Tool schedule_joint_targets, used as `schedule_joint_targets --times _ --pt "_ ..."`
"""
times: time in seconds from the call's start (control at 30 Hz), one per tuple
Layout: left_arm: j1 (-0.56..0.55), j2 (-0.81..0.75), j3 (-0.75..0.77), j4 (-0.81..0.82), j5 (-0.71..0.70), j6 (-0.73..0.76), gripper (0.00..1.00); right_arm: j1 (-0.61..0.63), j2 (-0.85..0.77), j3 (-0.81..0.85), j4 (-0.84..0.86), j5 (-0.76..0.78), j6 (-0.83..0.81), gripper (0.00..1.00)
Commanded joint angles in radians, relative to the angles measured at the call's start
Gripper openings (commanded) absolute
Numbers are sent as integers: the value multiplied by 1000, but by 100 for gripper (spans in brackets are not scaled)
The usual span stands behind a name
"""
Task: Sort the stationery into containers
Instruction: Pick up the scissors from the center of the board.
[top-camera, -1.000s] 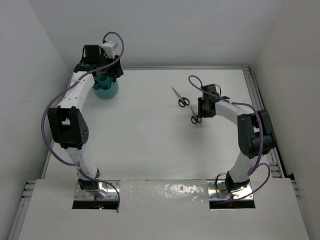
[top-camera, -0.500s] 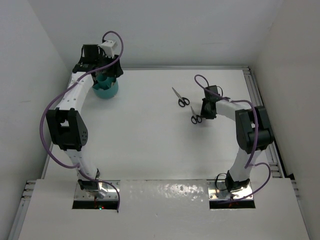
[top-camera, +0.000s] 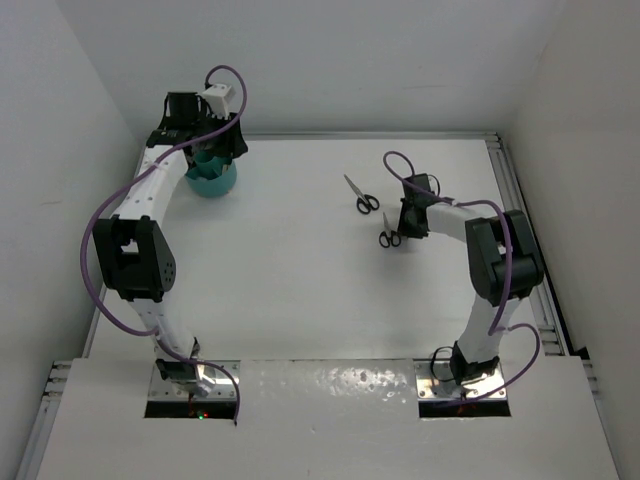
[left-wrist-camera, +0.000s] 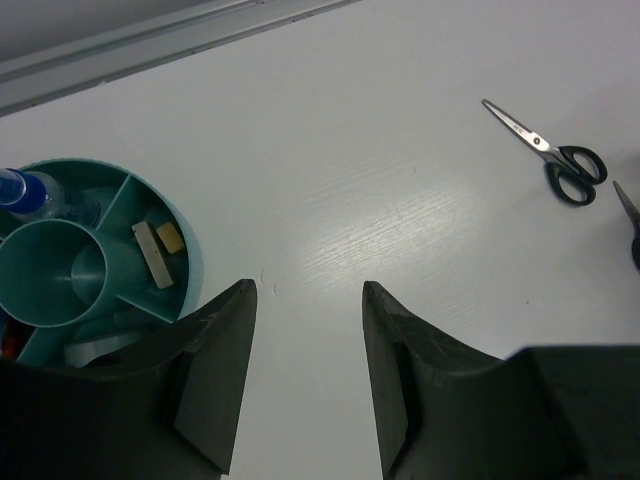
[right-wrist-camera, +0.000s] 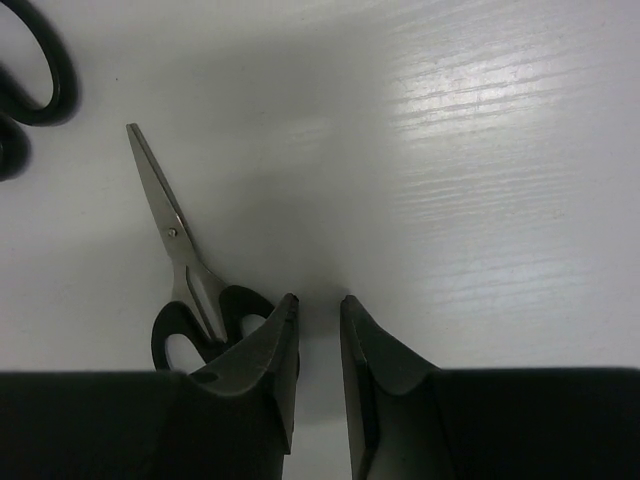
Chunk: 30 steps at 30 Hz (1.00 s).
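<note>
Right hand (right-wrist-camera: 318, 305) was nearly pinched with nothing between its fingers, low on the bench (right-wrist-camera: 480, 150) against the black handle loops of the nearer scissors (right-wrist-camera: 178, 240). These lay flat, well apart from the teal organiser cup (left-wrist-camera: 192, 262), off to its right, as did the second scissors (left-wrist-camera: 545, 152). Left hand (left-wrist-camera: 308, 300) was released and empty, just beside the cup. Scissors probably light, stiff, slick-bladed and hard to lift flat; best grabbed at the handle loops.

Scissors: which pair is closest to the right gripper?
The nearer scissors, black handles just beside the right gripper; the other scissors lie apart, farther back on the table.
</note>
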Motion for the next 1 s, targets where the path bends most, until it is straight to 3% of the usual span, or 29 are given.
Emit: schedule_joint_targets --times 0.0,0.37,0.97 --pt "11 -55 -5 34 13 -9 45 11 -20 -50 -15 29 15 22" --pt "11 -58 -9 37 22 -18 45 56 -190 -159 85 12 -67 22" --pt "9 -75 -32 39 22 -9 45 73 -32 -35 62 8 -32 23"
